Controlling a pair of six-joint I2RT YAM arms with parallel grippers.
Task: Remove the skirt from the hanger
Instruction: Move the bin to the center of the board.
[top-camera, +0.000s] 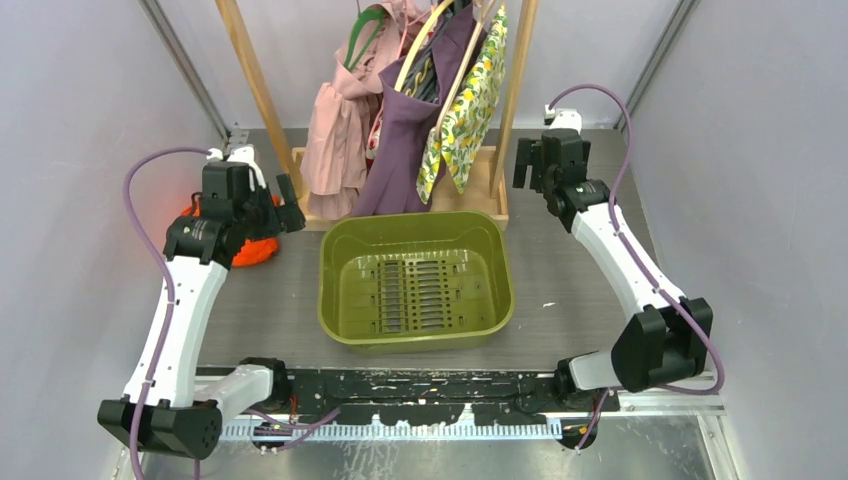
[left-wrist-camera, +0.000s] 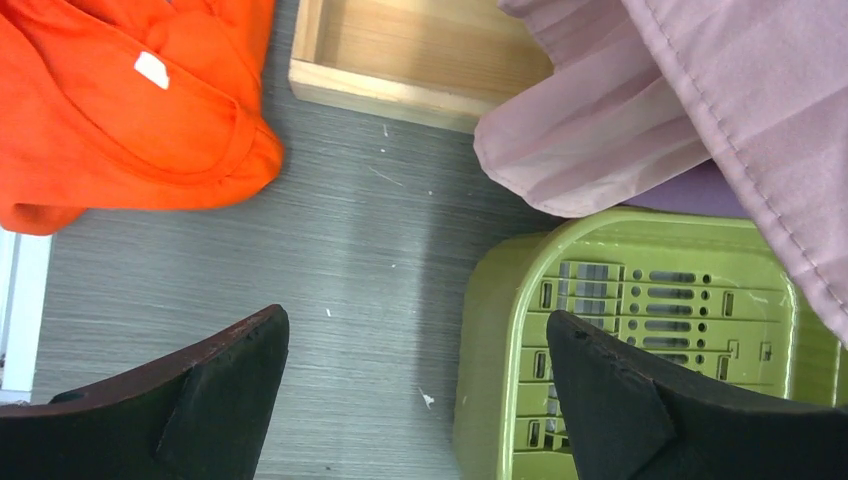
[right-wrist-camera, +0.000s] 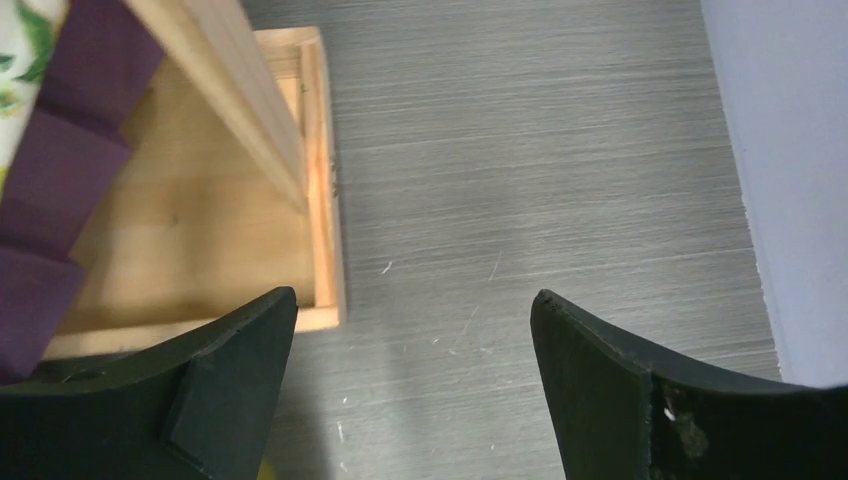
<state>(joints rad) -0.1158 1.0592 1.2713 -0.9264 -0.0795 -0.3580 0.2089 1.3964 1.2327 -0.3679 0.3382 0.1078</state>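
Several garments hang from a wooden rack at the back. A pale pink pleated one (top-camera: 335, 140), which looks like the skirt, hangs leftmost on a green hanger (top-camera: 362, 38); its hem (left-wrist-camera: 590, 130) shows in the left wrist view. Beside it hang a purple garment (top-camera: 410, 140) and a yellow floral one (top-camera: 465, 110) on wooden hangers. My left gripper (top-camera: 290, 205) (left-wrist-camera: 415, 320) is open and empty, high over the table left of the pink hem. My right gripper (top-camera: 530, 165) (right-wrist-camera: 412, 297) is open and empty, right of the rack.
A green plastic bin (top-camera: 327, 280) (left-wrist-camera: 490, 330) sits in front of the rack's wooden base (top-camera: 470, 200) (right-wrist-camera: 200, 250). An orange garment (top-camera: 255, 250) (left-wrist-camera: 130, 100) lies crumpled on the table at the left. Slanted rack posts (top-camera: 515, 90) flank the clothes. Walls stand close on both sides.
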